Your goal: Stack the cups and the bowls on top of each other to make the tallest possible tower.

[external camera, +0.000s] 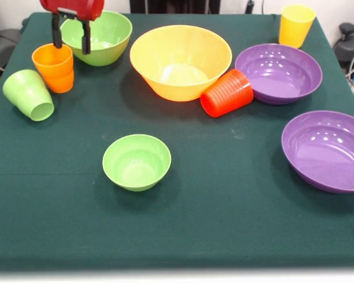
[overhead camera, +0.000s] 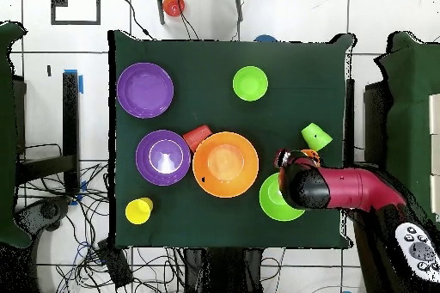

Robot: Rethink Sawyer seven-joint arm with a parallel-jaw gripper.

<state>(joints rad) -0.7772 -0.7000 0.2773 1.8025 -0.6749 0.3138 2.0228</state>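
A: Nearest the front camera sat the small glossy light-green plastic bowl (external camera: 137, 161), upright, alone on the dark green tablecloth (external camera: 224, 224). What lay behind it?

B: Two wide shallow purple plastic bowls: one (external camera: 326, 150) at the right edge, the other (external camera: 278, 72) farther back. A ribbed red plastic cup (external camera: 226, 92) lay on its side between that farther purple bowl and the large orange-yellow plastic bowl (external camera: 180, 61), touching both or nearly so. A yellow tumbler (external camera: 295, 25) stood upright at the far right corner.

A: And the left side?

B: A light-green tumbler (external camera: 29, 94) was tipped over, base toward the camera. Just beside it an orange tumbler (external camera: 53, 67) stood upright. Behind came the medium light-green bowl (external camera: 97, 36).

A: Gripper (external camera: 71, 38)?

B: Its two black fingers (external camera: 85, 39) hung apart, holding nothing, over the orange tumbler and the bowl's rim.

A: Overhead?

B: Same layout (overhead camera: 249, 82). The red arm (overhead camera: 344, 188) covered the orange tumbler and part of the medium bowl (overhead camera: 277, 198). No blue bowl, nothing stacked.
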